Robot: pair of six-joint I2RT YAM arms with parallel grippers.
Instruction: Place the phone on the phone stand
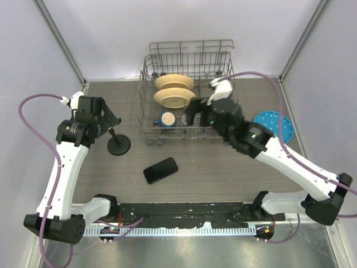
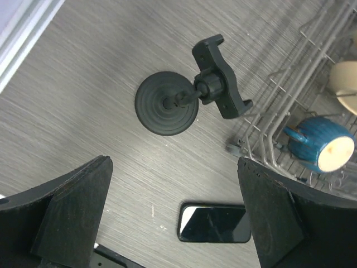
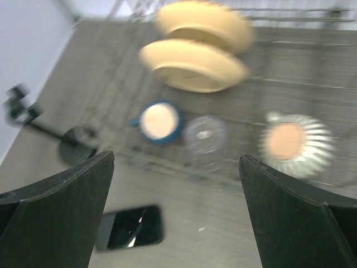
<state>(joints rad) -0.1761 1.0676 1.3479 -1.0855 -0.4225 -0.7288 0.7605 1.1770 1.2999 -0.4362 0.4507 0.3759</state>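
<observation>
The black phone [image 1: 160, 170] lies flat, screen up, on the grey table in front of the dish rack. The phone stand [image 1: 119, 145] stands left of it, with a round base, a thin stem and an empty clamp head. My left gripper [image 1: 105, 116] hangs open and empty above the stand. Its wrist view shows the stand's base [image 2: 166, 103], the clamp head [image 2: 220, 78] and the phone [image 2: 215, 223] between my open fingers [image 2: 173, 163]. My right gripper [image 1: 192, 115] is open and empty over the rack's front edge. Its blurred wrist view shows the phone [image 3: 131, 228] low left between the fingers [image 3: 175, 162].
A wire dish rack [image 1: 146, 120] at the back centre holds two cream plates [image 1: 174, 84] and a blue mug [image 1: 167, 119]. A blue plate [image 1: 273, 125] lies to the right of the rack. White walls close in the left and right sides.
</observation>
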